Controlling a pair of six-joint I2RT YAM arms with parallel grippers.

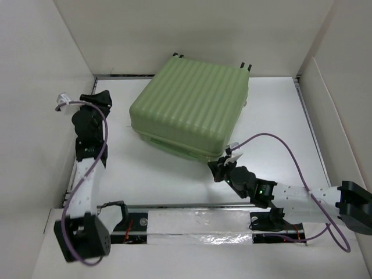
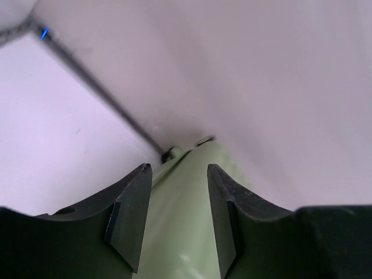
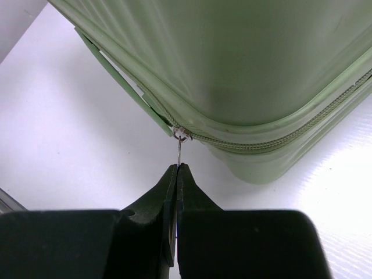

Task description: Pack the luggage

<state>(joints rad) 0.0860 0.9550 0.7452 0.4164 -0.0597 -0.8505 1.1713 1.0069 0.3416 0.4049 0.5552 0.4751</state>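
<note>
The luggage (image 1: 189,107) lies closed toward the back of the worktop (image 1: 174,180). The right gripper (image 3: 176,170) has its jaws pressed together on the thin zipper pull (image 3: 180,148) at the case's near corner, where the zipper (image 3: 261,145) rounds a bend. The left gripper (image 2: 178,168) hovers near the case's left corner, jaws apart and holding nothing. The risk sits at that bend. A tug that does not follow the curve could slip the narrow tab out of the jaws, or drag the whole case across the worktop instead of running the slider, since nothing braces the shell.
</note>
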